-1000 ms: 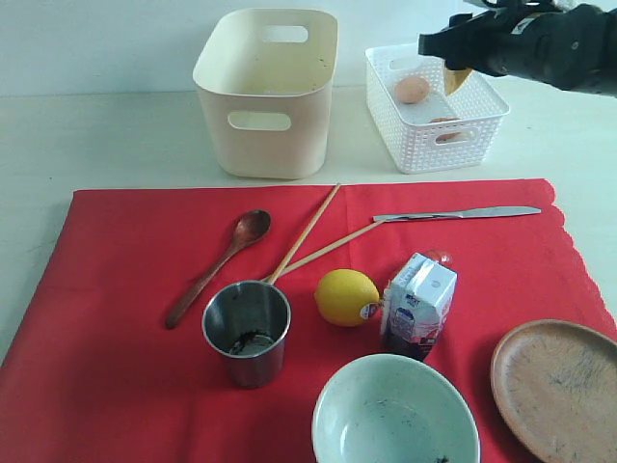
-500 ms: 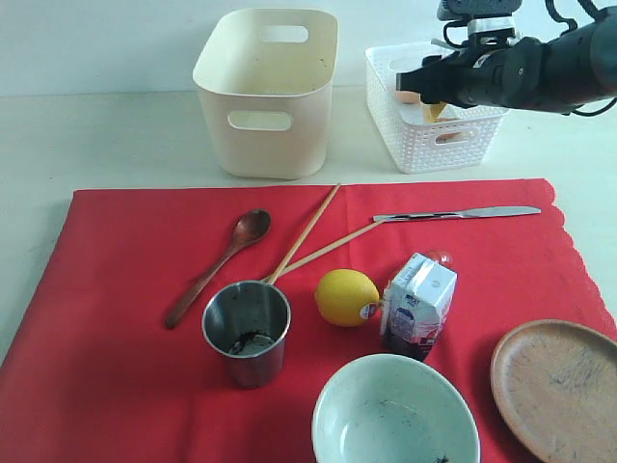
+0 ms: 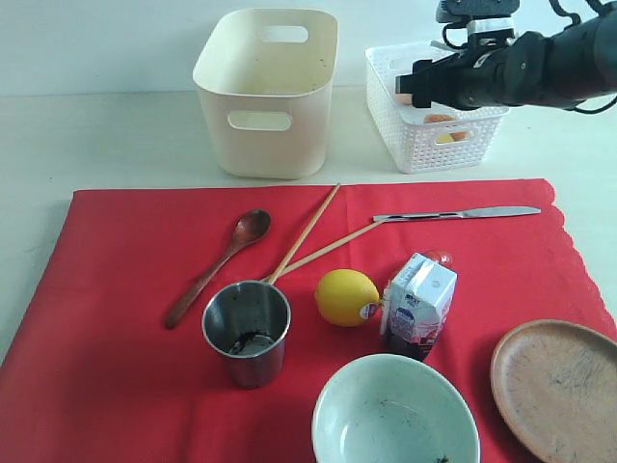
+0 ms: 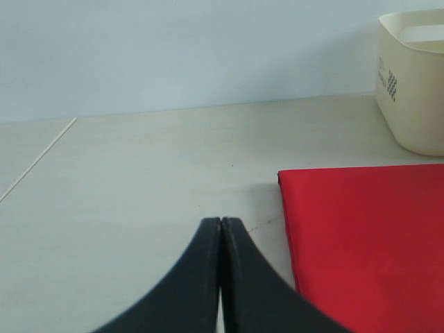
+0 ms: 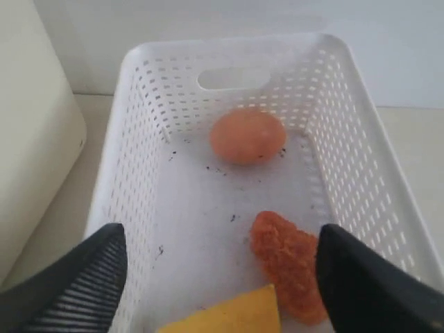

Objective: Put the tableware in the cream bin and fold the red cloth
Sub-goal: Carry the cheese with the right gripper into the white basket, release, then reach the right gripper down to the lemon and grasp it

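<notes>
Cloth [image 3: 125,289] lies flat and unfolded on the table, and we see all the tableware on top of it.

Right gripper [image 5: 220,243]: fingers spread wide, nothing between them, hanging over the white basket [image 5: 229,45]. Closest under it are a yellow wedge [image 5: 229,312] and an orange-brown lump [image 5: 288,263], then an egg [image 5: 248,136] toward the basket's far wall. Bin [image 3: 265,96] stands just beside the basket, apart from this gripper.

Well away from it, on the cloth: knife [image 3: 458,213] is nearest, then chopsticks [image 3: 308,231] splayed in a V. After those come carton [image 3: 419,304], lemon [image 3: 345,296] and spoon [image 3: 217,265]. Cup [image 3: 247,330] stands upright. Plate [image 3: 559,386] and bowl [image 3: 333,405] are farthest.

Left gripper [image 4: 220,225]: fingers pressed together, holding nothing, over bare table. The cloth edge is just beside it and the bin is farther off, past the cloth corner.
</notes>
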`<state>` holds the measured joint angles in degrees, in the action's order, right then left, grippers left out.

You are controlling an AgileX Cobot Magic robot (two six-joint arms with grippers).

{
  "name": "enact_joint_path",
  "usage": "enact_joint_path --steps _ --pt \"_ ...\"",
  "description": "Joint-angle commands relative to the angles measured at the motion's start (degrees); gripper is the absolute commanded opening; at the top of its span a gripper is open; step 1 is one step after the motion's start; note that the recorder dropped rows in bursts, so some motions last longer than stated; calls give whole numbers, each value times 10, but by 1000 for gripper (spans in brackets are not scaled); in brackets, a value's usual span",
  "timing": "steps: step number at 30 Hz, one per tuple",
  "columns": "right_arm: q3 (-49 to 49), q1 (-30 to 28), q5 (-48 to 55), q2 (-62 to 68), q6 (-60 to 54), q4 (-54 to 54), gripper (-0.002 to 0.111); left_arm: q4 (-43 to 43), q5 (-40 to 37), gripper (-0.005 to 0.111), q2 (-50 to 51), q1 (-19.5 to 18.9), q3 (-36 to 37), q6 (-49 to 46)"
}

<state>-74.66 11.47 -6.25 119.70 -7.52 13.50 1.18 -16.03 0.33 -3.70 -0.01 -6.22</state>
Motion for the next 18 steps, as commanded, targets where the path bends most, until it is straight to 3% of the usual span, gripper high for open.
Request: enact_joint_path --steps 1,10,18 --pt "-6 -2 36 -44 1 -2 72 2 3 1 -3 3 0 4" --pt "-6 -2 210 -173 0 -3 69 2 3 1 -3 3 0 4" --pt "-6 17 432 -229 -34 -3 42 2 3 1 -3 3 0 4"
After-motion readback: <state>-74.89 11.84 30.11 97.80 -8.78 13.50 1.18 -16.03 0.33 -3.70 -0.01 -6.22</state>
